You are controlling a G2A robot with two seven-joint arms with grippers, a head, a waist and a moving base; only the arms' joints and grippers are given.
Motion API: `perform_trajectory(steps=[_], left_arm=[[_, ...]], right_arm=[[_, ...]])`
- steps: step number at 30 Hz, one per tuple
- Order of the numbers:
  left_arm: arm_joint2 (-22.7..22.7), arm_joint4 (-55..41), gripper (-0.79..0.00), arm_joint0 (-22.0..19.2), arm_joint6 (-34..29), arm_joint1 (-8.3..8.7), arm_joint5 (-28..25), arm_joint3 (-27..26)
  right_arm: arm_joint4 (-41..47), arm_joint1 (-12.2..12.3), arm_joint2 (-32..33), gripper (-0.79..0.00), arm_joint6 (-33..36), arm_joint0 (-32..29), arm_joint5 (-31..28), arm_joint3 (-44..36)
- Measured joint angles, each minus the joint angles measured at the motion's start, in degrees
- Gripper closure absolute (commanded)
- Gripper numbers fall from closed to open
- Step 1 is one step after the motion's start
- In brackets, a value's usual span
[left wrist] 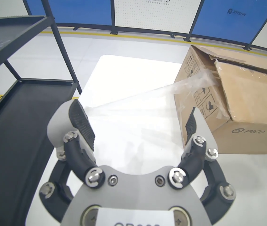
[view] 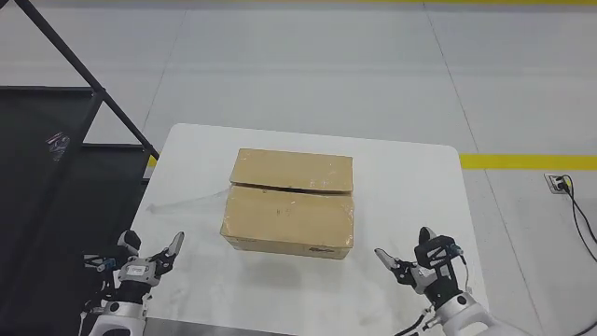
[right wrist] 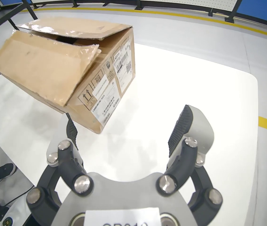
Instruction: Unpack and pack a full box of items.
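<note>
A brown cardboard box sits in the middle of the white table, its top flaps folded down with a dark gap between them. The box trails a strip of clear tape from one torn corner. In the right wrist view the box has labels on its end face. My left gripper stands open at the table's near left corner, apart from the box. My right gripper stands open at the near right, also clear of the box. Both grippers hold nothing.
A black metal shelf rack stands left of the table; its tray lies close beside my left gripper. Blue and white panels fence the floor behind. A yellow floor line runs at the right.
</note>
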Motion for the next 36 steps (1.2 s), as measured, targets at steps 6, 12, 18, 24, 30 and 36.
perform_trajectory(steps=[6,12,18,24,30,36], left_arm=[[0.04,0.0,-0.785,0.01,-0.01,0.0,0.05,0.01],[0.08,-0.26,-0.785,-0.12,-0.13,-0.03,0.06,0.08],[0.16,-5.19,-0.785,-2.85,-2.42,-0.07,-5.16,1.8],[0.03,-6.86,-0.785,-5.88,-4.33,-0.02,-7.42,3.21],[0.72,-10.0,-0.785,-6.79,-5.65,-0.18,-8.97,2.7],[0.71,-9.87,-0.785,-6.77,-5.62,-0.18,-8.94,2.71]], right_arm=[[-0.91,0.01,0.04,-0.785,0.06,0.02,-0.13,-0.01],[2.31,0.0,0.97,-0.785,-0.76,-0.89,-1.73,-0.42],[18.24,-0.24,0.52,-0.785,1.0,2.16,-9.33,-0.03],[34.58,-0.45,-1.65,-0.785,9.65,9.55,-13.04,3.41],[43.2,-0.89,-4.37,-0.785,11.79,17.49,-11.15,9.51],[37.71,-1.0,-5.73,-0.785,10.96,18.47,-10.16,9.56]])
